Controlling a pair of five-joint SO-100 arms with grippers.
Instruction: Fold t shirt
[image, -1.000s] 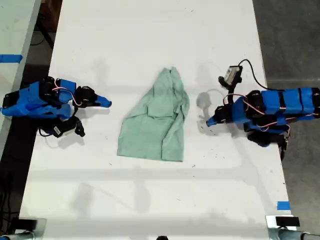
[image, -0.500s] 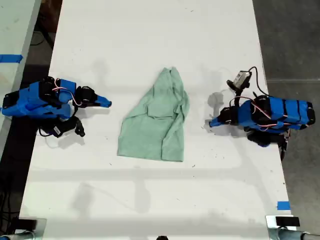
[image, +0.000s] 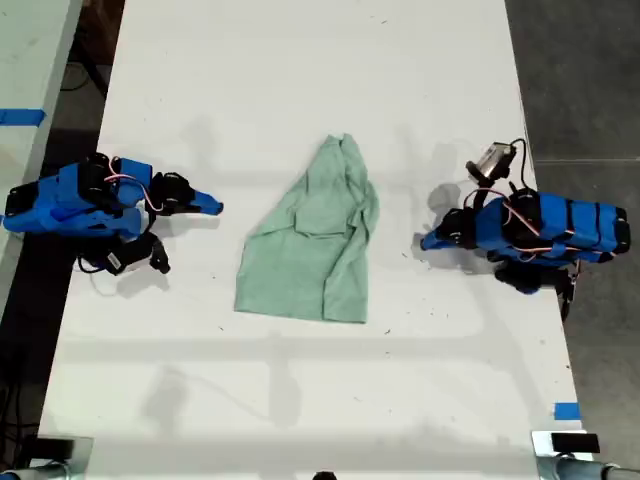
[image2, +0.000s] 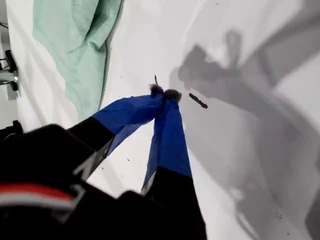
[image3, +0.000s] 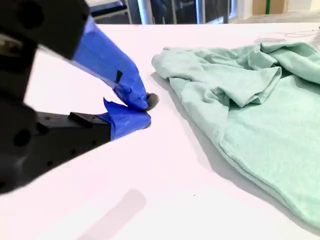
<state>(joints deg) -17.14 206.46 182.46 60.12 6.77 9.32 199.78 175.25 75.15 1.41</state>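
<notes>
**Risk: an uneven grasp could spoil the fold**

The shirt (image: 312, 243) lies crumpled mid-table (image: 300, 60), away from every edge. My first gripper (image2: 165, 93) and second gripper (image3: 142, 111) both rest nearly closed, holding nothing, beside it. Pinching one layer only could drag the cloth instead of folding it.

— How do the cameras sit?
— The exterior view looks straight down from above; both wrist views ride low and close over the table (image: 300, 60).
— Shared ground?
— The t shirt (image: 315, 240) (image2: 82, 45) (image3: 250, 110).
</notes>
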